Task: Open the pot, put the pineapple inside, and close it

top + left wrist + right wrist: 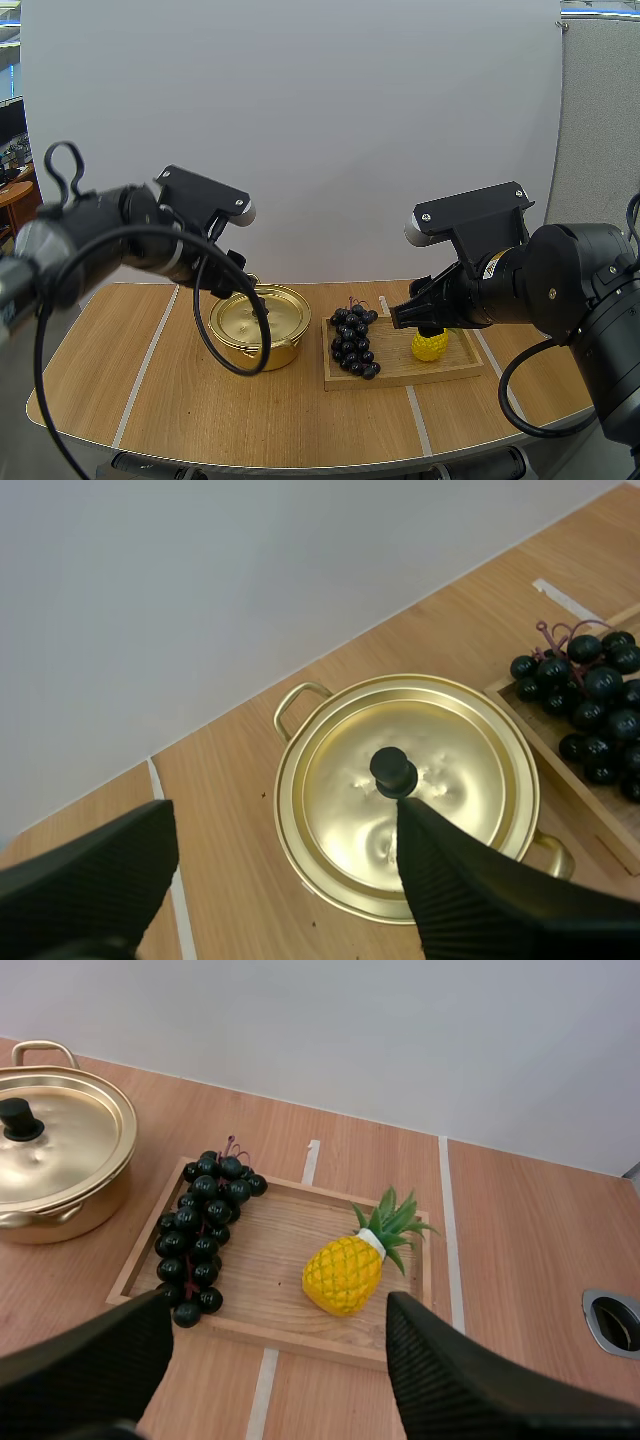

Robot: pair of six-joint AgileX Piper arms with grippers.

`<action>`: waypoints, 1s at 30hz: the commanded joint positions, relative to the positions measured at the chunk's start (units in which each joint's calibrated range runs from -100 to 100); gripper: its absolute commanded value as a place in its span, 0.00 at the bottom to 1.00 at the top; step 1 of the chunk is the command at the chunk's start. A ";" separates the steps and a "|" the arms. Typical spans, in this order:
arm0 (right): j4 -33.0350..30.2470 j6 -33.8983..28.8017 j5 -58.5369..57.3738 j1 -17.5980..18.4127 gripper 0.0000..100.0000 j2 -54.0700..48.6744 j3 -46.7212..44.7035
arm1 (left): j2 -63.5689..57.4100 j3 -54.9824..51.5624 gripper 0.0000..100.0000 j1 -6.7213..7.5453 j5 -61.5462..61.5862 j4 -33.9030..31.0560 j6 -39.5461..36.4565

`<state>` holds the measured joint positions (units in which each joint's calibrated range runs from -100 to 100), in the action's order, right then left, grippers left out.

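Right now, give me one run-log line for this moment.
pot: lid on | pineapple: on tray beside grapes | left gripper: open above lid | right gripper: open above tray

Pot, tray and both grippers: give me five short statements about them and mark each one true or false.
1. The lid sits on the pot. True.
2. The pineapple lies inside the pot. False: the pineapple lies on the wooden tray.
3. The left gripper is open over the pot. True.
4. The right gripper is shut on the pineapple. False: it is open above the tray and holds nothing.
5. The grapes lie on the tray, on the side nearer the pot. True.
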<state>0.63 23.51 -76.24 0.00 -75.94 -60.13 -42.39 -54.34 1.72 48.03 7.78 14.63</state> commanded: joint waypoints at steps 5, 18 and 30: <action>-0.15 -0.04 0.95 -0.15 1.00 0.06 0.42 | 13.11 11.02 1.00 0.15 10.95 11.70 15.06; -0.15 -0.04 0.95 -0.15 1.00 0.06 0.42 | 32.46 18.76 1.00 1.34 12.65 13.29 17.45; -0.15 -0.04 0.95 -0.15 1.00 0.06 0.42 | 43.18 22.57 1.00 1.34 11.26 13.17 17.48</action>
<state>0.63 23.51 -76.24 0.00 -75.94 -60.13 -1.01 -32.94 2.90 60.51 19.77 31.88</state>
